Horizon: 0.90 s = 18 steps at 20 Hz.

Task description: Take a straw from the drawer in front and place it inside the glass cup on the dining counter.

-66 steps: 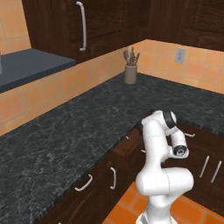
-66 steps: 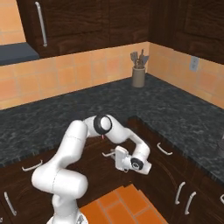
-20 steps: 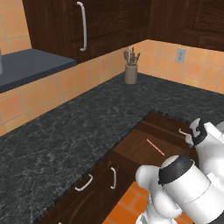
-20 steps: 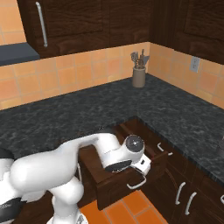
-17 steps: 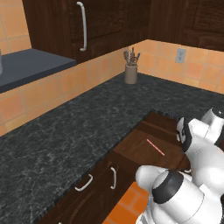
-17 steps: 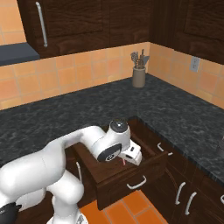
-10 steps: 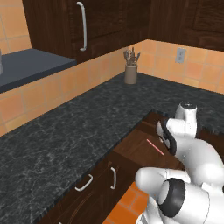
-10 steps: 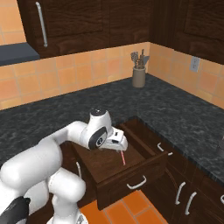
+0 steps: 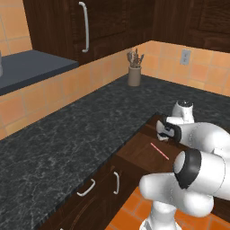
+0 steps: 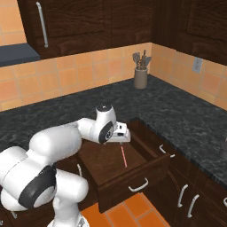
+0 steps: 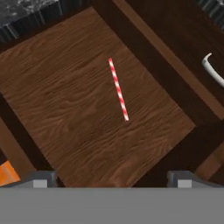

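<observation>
Fingers [image 11: 112,177]: two small dark tips at the bottom corners of the hand view, spread wide apart, nothing between them; they look down into the drawer from above.
Fingers in the base views: the white hand [image 10: 119,134] hangs over the back part of the open drawer; the tips themselves are too small to tell there.
Thin red-and-white striped straw [image 11: 118,89]: lies flat on the drawer floor, alone, apart from the fingers; the hand view shows its stripes, the right base view only a thin pinkish line [image 10: 123,156], the left base view likewise [image 9: 159,151].
Shallow dark-brown wood drawer [image 10: 148,167]: pulled out from under the table; its small silver handle [image 10: 138,186] shows on the front in the right base view; the curved white bar [image 11: 211,70] in the hand view is the handle of the neighbouring cabinet front.
Black speckled granite table [image 9: 81,134]: runs along the orange tiled wall.
Beige utensil holder [image 10: 140,78]: stands on the table by the corner, well apart from the drawer.
</observation>
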Tool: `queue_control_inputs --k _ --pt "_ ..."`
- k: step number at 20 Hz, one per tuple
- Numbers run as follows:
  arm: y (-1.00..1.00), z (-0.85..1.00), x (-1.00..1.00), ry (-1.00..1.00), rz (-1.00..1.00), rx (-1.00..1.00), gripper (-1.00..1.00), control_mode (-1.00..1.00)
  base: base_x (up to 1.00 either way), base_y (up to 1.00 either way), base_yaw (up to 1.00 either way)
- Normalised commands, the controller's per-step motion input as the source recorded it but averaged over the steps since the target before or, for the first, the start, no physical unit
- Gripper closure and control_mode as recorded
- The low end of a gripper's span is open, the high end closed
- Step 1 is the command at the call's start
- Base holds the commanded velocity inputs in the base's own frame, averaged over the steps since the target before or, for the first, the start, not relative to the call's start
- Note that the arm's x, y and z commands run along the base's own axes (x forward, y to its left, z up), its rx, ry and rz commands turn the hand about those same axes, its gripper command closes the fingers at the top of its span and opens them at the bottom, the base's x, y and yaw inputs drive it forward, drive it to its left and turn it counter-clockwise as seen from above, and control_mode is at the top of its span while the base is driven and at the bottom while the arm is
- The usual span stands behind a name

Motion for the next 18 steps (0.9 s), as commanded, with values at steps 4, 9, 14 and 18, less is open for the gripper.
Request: queue_control_inputs --k 4,9,14,18 --pt "0.18 -0.48 0.63 0.05 0.00 -0.10 -1.00 -1.00 0.00 0.00 0.00" --pt "0.00 -0.74 0.57 0.03 0.00 -0.03 -1.00 -1.00 0.00 0.00 0.00" --pt "-0.06 -0.66 0.48 0.02 0.02 0.00 -1.00 -1.00 0.00 0.00 0.00" --pt "-0.33 -0.59 0.32 0.00 0.04 0.00 -1.00 -1.00 0.00 0.00 0.00"
